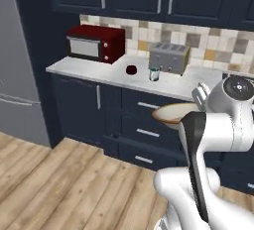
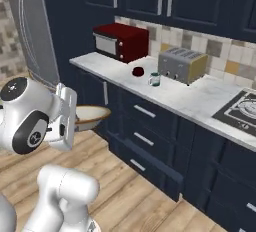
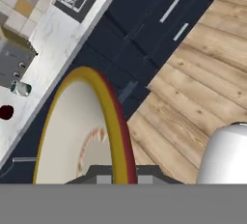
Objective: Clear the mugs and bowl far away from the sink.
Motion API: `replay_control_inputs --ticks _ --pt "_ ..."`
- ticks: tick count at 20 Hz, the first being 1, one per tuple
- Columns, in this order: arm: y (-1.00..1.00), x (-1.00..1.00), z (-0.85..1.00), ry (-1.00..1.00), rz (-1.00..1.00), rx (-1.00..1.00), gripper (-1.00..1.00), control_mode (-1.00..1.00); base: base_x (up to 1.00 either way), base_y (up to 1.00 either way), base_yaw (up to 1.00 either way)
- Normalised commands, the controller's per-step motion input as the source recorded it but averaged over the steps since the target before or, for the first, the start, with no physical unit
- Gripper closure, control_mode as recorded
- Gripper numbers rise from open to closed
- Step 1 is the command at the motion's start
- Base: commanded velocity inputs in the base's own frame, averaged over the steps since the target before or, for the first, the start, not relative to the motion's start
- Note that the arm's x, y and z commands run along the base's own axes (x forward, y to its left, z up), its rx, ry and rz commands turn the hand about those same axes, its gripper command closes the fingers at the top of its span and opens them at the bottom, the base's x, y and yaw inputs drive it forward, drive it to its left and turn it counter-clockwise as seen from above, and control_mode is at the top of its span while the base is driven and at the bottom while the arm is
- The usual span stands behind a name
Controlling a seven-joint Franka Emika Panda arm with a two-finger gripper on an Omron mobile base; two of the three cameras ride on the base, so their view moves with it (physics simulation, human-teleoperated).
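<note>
My gripper (image 3: 120, 177) is shut on the rim of the bowl (image 3: 72, 131), a wide cream bowl with a tan-brown edge, held in the air in front of the lower drawers. From the base cameras the bowl (image 1: 173, 114) (image 2: 91, 116) juts out from the hand, below counter height. The dark maroon mug (image 1: 131, 69) (image 2: 138, 71) (image 3: 6, 112) stands on the white counter (image 1: 99, 70). The silvery mug (image 1: 154, 74) (image 2: 154, 79) (image 3: 20, 89) is just to its right, in front of the toaster. The sink is out of view.
A red microwave (image 1: 96, 43) (image 2: 121, 41) sits at the counter's left end and a grey toaster (image 1: 169, 57) (image 2: 182, 65) behind the mugs. A stove top (image 2: 242, 107) lies to the right. Dark drawers (image 2: 145, 126) face me and a grey fridge (image 1: 17, 65) stands on the left over wood floor.
</note>
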Motion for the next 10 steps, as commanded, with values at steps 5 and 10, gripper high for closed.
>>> replay_control_inputs --ticks 5,10 --pt "0.0 0.0 0.0 0.0 0.0 0.0 1.0 1.0 0.0 0.0 -0.66" --pt "0.0 0.0 0.0 0.0 0.0 0.0 1.0 1.0 0.34 0.12 -0.36"
